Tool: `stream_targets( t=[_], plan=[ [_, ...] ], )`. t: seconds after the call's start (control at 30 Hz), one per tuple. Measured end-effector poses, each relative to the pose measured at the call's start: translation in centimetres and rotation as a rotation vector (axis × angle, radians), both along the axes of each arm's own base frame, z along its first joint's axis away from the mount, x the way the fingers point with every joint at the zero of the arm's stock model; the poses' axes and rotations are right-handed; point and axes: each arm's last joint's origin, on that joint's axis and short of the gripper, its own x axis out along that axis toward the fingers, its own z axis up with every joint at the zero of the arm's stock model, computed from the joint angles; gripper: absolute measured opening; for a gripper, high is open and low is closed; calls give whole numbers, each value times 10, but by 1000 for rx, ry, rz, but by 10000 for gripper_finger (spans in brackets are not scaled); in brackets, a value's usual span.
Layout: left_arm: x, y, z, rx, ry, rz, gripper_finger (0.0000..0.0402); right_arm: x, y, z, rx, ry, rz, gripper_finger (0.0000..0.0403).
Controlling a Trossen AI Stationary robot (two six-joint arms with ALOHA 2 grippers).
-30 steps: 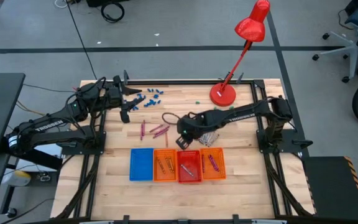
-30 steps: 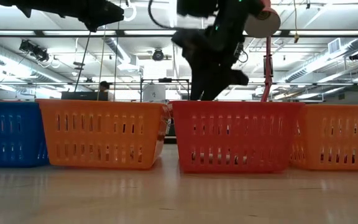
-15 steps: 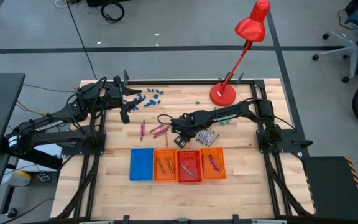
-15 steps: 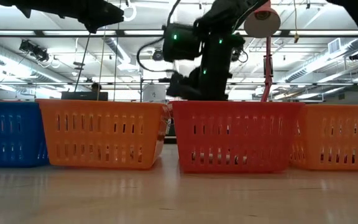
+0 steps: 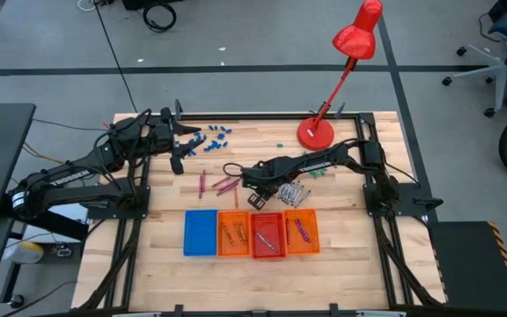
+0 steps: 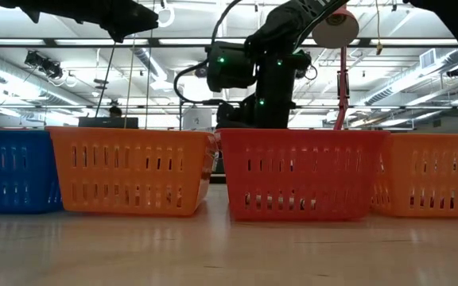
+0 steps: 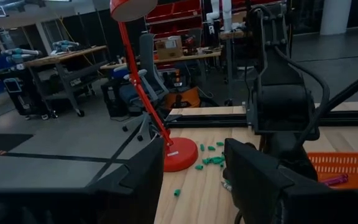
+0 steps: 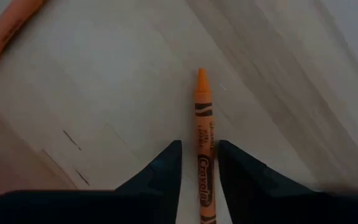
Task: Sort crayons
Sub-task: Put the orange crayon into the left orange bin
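R gripper (image 8: 199, 163) astride orange crayon (image 8: 202, 134)

Orange crayon (image 8: 203, 143) lying flat on the wooden table (image 8: 104, 93); loose magenta crayons (image 5: 226, 184) nearby; grey crayons (image 5: 294, 194) heaped beside them.

The lower end of the orange crayon (image 8: 203, 149) ran out of the right wrist view below the two dark fingers (image 8: 160, 171) on either side of it, so whether they pressed it could not be told. Beyond the jaws, a second orange crayon (image 8: 5, 32) was cut off at the corner. From above, the right gripper (image 5: 252, 195) was too small to read, and the red tray (image 6: 300, 171) hid it at table height.
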Motion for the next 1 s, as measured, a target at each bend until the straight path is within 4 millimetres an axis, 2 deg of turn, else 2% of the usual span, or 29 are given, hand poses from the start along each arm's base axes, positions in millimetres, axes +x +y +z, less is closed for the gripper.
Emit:
stream_targets(
  t=[0.27,0.47,0.73,1.0],
  plan=[
    [0,0,0,0,4,1,180,0,-6,2,10,-10,52,23],
    [0,0,0,2,5,1,180,1,-6,10,39,-32,70,22],
    [0,0,0,2,5,1,180,4,-2,49,22,-176,78,35],
    [0,0,0,1,5,1,180,14,16,96,54,-501,119,35]
  ],
)
